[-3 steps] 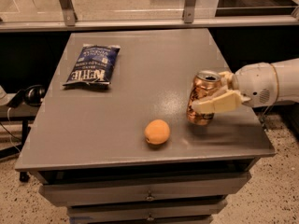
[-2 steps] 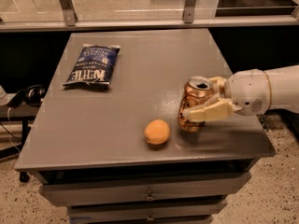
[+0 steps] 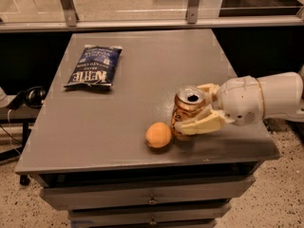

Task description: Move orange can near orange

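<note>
Orange can: the small coppery orange-brown metal drink can with a silver top [image 3: 184, 111] stands on the front right part of the table, its open top showing and the body leaning slightly toward the front left.
Can and orange: the small round plain orange fruit [image 3: 158, 135] lies just beside the can, at its front left; whether the two touch cannot be told.
Gripper: the cream-coloured two-finger gripper [image 3: 192, 108] sits at the can, reaching in from the right.
Fingers: the pale fingers [image 3: 202, 124] are opening around the can, one lying across its near side low down and the other showing behind its rim on the far side.
Arm: the thick white rounded arm segment [image 3: 263, 99] comes in from the right edge, over the table's right front corner.
Chip bag: the dark blue chip bag with white lettering [image 3: 94, 66] lies flat on the far left part of the table, well apart from the can and the orange.
Table: the grey flat-topped cabinet table [image 3: 142, 51] carries all three things, with grey drawers [image 3: 152, 201] under its front edge.
Floor: speckled pale flooring [image 3: 285, 189] shows to the right of the cabinet.
</note>
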Robot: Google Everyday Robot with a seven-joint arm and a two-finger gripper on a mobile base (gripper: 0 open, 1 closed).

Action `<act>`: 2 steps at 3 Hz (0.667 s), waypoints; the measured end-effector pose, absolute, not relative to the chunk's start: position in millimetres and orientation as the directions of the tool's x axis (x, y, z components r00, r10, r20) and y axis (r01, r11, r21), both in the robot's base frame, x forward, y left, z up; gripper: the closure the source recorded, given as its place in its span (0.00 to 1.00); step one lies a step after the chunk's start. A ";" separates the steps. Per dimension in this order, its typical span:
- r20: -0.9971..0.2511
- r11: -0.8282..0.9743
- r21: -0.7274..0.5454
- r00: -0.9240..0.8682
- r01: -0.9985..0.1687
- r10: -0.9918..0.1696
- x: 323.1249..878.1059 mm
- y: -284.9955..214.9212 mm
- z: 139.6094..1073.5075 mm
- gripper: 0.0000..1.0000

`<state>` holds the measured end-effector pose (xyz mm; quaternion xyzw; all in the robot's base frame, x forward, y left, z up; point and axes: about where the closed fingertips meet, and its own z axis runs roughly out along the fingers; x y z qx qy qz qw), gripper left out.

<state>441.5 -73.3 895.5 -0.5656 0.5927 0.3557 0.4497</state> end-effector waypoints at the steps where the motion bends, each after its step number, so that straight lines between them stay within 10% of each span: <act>1: -0.921 0.101 -0.134 0.086 -0.986 -0.379 440.2 -74.3 892.4 0.59; 2: -0.910 0.102 -0.161 0.108 -0.982 -0.401 438.9 -76.8 888.2 0.35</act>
